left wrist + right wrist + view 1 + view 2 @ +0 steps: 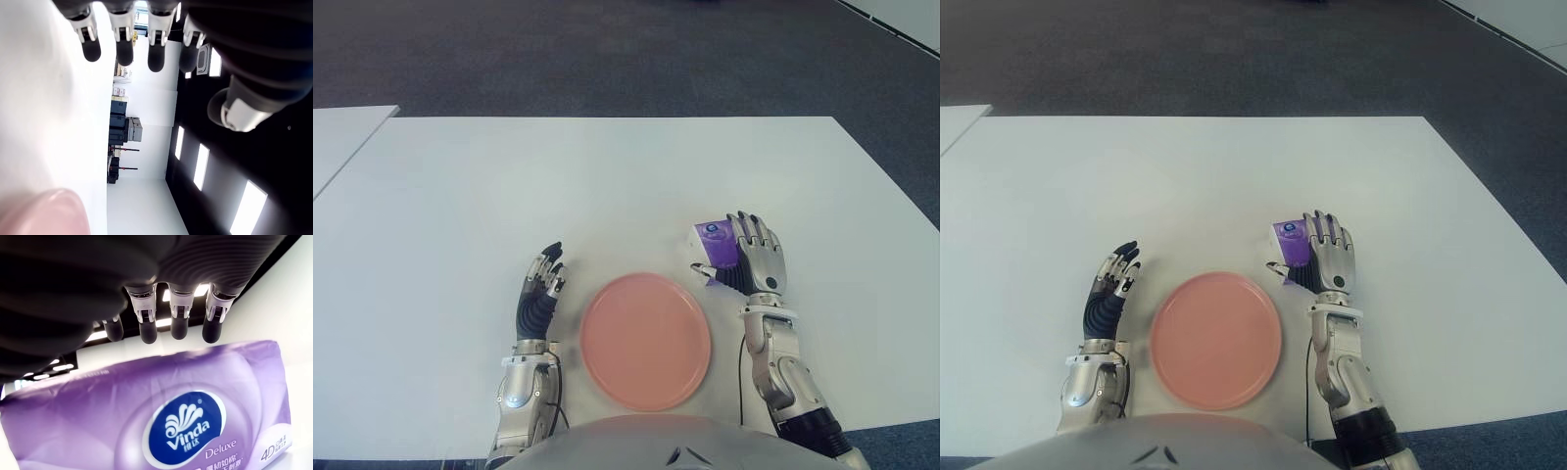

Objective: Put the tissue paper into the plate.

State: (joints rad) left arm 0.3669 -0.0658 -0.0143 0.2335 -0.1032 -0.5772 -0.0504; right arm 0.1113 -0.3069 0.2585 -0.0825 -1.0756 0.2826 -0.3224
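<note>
A purple Vinda tissue pack [714, 240] lies on the white table [607, 186], just right of and beyond the round pink plate [645, 340]. My right hand [754, 257] hovers over the pack's near right part with its fingers stretched out flat; the right wrist view shows the fingertips [146, 333] above the pack [186, 426], apart from it. My left hand [540, 291] shows left of the plate, fingers extended and holding nothing. The plate holds nothing.
A second white table's corner [342, 132] stands at the far left. Dark carpet [607, 49] lies beyond the table's far edge. The table's right edge [891, 206] runs well away from my right arm.
</note>
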